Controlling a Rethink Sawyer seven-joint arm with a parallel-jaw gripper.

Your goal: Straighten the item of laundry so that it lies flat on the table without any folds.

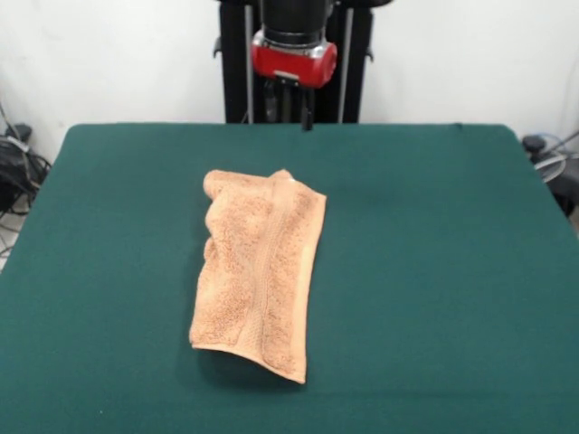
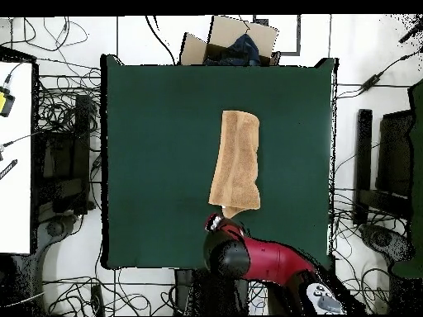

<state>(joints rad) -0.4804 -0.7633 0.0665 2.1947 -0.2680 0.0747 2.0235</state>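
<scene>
The peach-orange towel (image 1: 258, 271) lies near the middle of the dark green table (image 1: 434, 271). It is folded over lengthwise into a narrow strip, with a woven band running along its length and its far end bunched. In the overhead view the towel (image 2: 235, 161) is a long strip on the table (image 2: 157, 149), its lower end close to the robot. My gripper (image 1: 291, 113) hangs under the red wrist at the table's far edge, above the cloth and apart from the towel. In the overhead view the gripper (image 2: 216, 221) sits just below the towel's near corner. It holds nothing.
The black pedestal (image 1: 237, 63) stands behind the table. An open cardboard box (image 2: 235, 41) sits beyond the table's opposite edge. Cables and black stands (image 2: 70, 157) lie on the floor at both sides. A white desk (image 2: 15, 157) is at the left.
</scene>
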